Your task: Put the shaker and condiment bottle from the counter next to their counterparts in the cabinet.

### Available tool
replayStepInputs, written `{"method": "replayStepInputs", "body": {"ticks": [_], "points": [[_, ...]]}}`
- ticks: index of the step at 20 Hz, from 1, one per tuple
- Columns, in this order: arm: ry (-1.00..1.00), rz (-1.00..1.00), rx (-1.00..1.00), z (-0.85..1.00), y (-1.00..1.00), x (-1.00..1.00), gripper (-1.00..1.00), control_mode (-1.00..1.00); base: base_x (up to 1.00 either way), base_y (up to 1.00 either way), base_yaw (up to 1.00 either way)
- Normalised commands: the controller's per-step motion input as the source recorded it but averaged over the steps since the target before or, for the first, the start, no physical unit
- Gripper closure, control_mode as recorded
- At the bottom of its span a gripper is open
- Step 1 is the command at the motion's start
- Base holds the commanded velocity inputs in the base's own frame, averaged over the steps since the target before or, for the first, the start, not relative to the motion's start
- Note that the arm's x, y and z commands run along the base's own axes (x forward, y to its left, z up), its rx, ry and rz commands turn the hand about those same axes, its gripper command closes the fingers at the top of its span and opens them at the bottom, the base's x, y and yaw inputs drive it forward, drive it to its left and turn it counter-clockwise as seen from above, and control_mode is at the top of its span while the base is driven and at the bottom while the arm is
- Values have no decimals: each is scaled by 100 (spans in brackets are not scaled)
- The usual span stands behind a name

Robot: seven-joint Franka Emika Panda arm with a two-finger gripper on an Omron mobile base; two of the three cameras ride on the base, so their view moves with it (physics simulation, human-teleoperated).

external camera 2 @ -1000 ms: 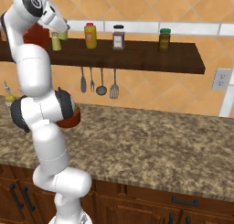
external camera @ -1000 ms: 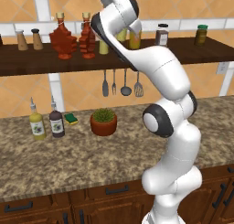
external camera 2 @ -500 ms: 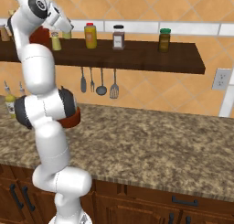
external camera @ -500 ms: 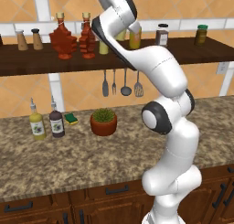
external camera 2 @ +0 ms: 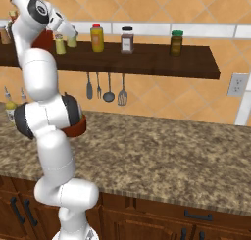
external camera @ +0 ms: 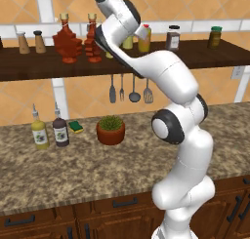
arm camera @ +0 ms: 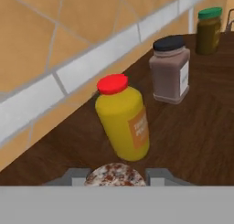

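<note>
My gripper [arm camera: 116, 175] is up at the dark wooden shelf [external camera: 195, 56], shut on the yellow-green shaker [external camera 2: 72, 39], whose speckled cap [arm camera: 115, 176] sits between the fingertips. A second yellow-green shaker [external camera 2: 60, 45] stands on the shelf just left of it. Two red maple-leaf bottles [external camera: 68, 42] [external camera: 93, 40] with tan caps stand side by side further left on the shelf. Just beyond the held shaker stands a yellow bottle with a red cap [arm camera: 123, 122]. My arm hides only the shaker's top in the left base view.
Right along the shelf are a brown spice jar [arm camera: 170, 71] and a green-lidded jar [arm camera: 209, 30]. Two brown shakers [external camera: 30, 42] stand at its left end. Utensils [external camera: 129, 89] hang below. The granite counter [external camera: 73, 169] holds two pourer bottles [external camera: 49, 131], a sponge [external camera: 75, 126] and a potted plant [external camera: 111, 129].
The arm has shifted only slightly at the shelf, with the shaker still in the gripper. Nothing else has moved.
</note>
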Motion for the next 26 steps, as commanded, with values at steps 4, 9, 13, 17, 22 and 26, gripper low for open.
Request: {"method": "replayStepInputs", "body": {"ticks": [4,9,13,17,22,26], "points": [[0,0,-14,-33,7,0,100,-100,0,0,0],[0,0,0,-4,1,3,100,-100,0,0,0],[0,0,0,-21,0,1,100,-100,0,0,0],[0,0,0,-29,0,0,100,-100,0,0,0],[0,0,0,-10,0,11,100,-100,0,0,0],[0,0,0,0,0,6,100,-100,0,0,0]]}}
